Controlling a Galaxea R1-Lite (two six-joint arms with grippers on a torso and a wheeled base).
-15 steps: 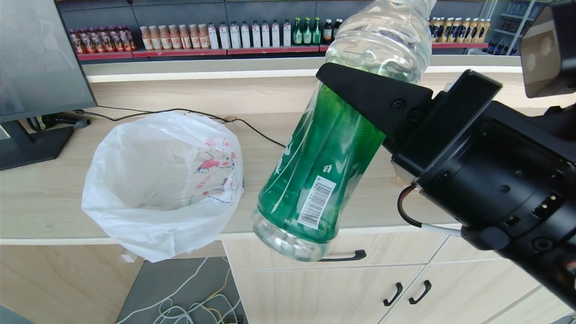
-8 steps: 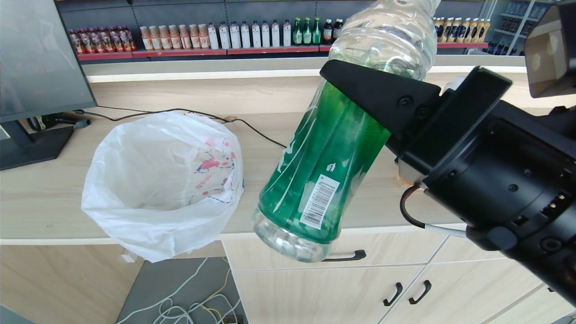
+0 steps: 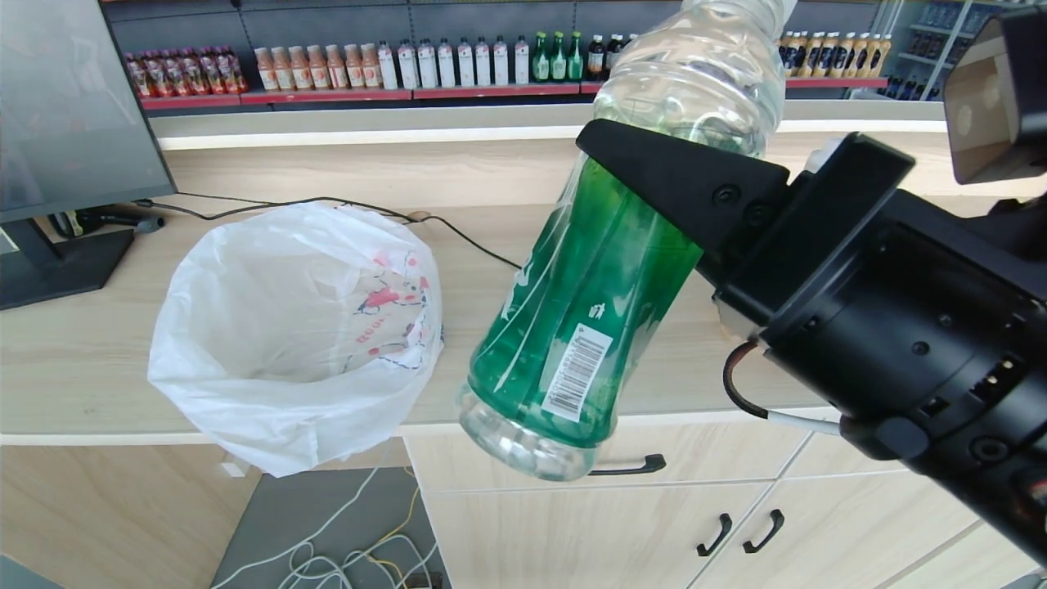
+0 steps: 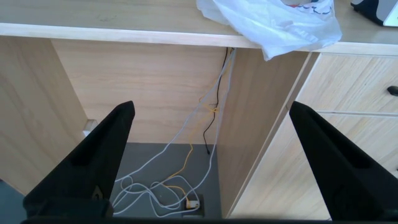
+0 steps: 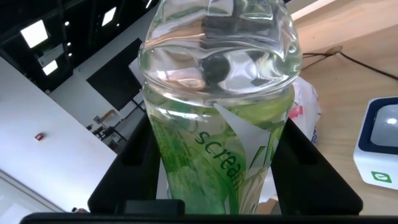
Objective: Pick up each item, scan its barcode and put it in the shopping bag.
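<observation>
One wooden counter carries the open shopping bag. The bottle hangs in the air just to the bag's right, pinched across its upper body by the right gripper, with its long axis tilted, base down toward the robot and neck up and away. Left gripper sits low before the counter, fingers spread and empty; the barcode near the base faces the head camera, and the white box on the counter is probably the scanner.

Clear, glossy plastic bottle with a shiny green film label; thin, crinkled plastic bag; matt wood-grain counter.
</observation>
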